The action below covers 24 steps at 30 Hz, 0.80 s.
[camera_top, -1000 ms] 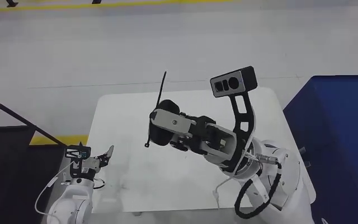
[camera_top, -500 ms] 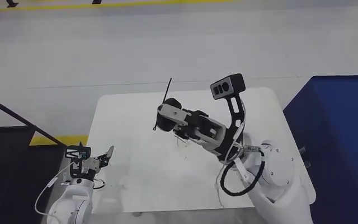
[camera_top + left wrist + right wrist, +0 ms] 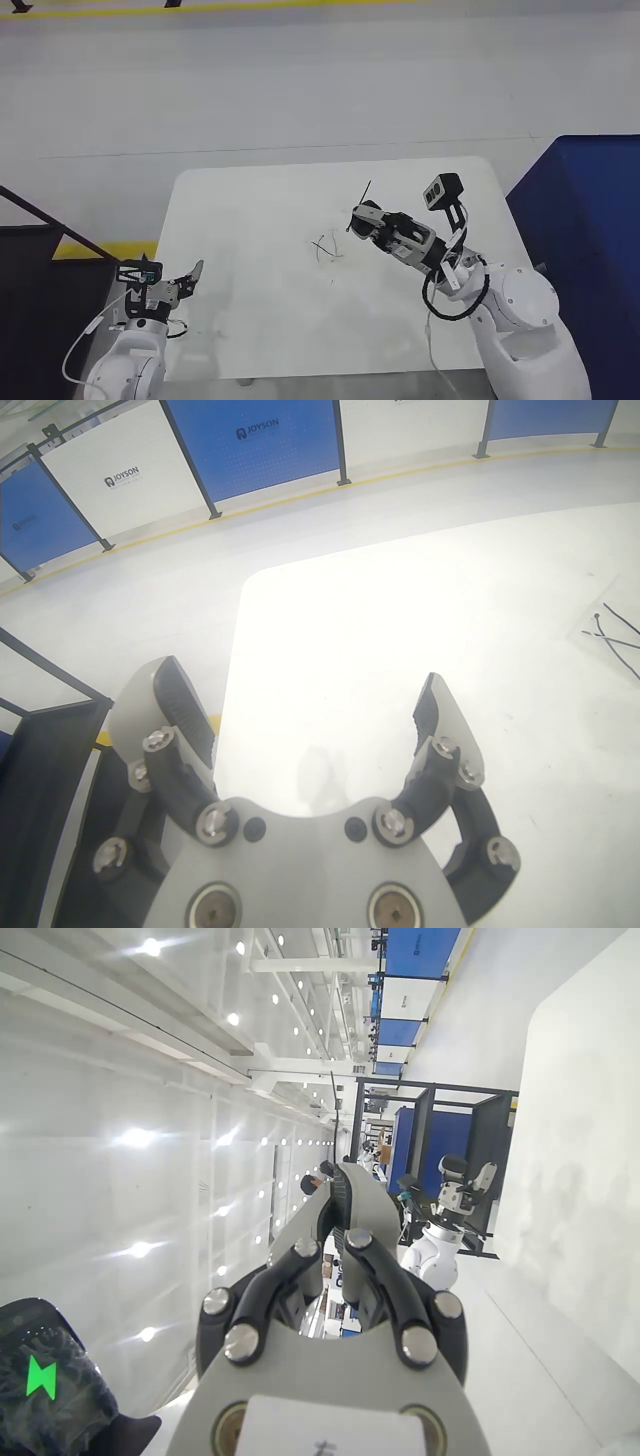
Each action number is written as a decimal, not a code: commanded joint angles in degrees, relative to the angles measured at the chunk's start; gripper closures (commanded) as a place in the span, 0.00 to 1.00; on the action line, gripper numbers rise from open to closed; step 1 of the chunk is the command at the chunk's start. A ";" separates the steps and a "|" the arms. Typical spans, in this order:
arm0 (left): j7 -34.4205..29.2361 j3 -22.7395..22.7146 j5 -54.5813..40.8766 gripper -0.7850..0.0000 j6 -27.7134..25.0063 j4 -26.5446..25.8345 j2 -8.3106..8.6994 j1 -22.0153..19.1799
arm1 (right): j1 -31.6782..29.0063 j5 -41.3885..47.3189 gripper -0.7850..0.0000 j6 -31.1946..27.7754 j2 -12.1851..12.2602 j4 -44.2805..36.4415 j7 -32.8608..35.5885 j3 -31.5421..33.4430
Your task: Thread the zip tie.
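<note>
The left gripper [image 3: 300,679] sits at the near left corner of the table [image 3: 250,200], jaws spread wide, with nothing between the ribbed pads [image 3: 186,710]. It is well apart from the work. Near the middle of the table lie a few loose ties [image 3: 323,247], thin black strands crossing one another flat on the surface, untouched by either arm. Just to their right, the right gripper [image 3: 339,1178] is held above the table with its jaws closed narrow on one zip tie [image 3: 363,193]. The strap is pinched between the fingertips and projects past them, slanting up and toward the far side. Which end carries the locking head cannot be told from these views. Judged step: the tie has been picked up and is being presented; threading has not yet begun, since the strap forms no loop and only one gripper has contact. The next move likely calls for the left gripper to cross to the centre, take the free end, and align tail with head slot. The slot is small, so precise alignment is required, and a firm grip so the strap does not twist.
</note>
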 commanded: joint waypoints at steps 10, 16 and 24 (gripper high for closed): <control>-59.64 -9.25 -61.51 0.00 -17.05 -5.10 2.41 -4.91 | 0.00 -0.01 1.00 0.01 0.00 0.01 0.00 0.00; -75.74 -10.06 -72.83 0.00 -12.66 0.03 3.57 -10.85 | 0.00 -0.01 1.00 0.01 0.00 0.01 0.00 0.00; -74.54 -9.50 -83.65 0.00 -10.37 0.71 3.35 -10.60 | -1.27 -2.99 1.00 -2.47 0.39 -0.99 3.17 -1.49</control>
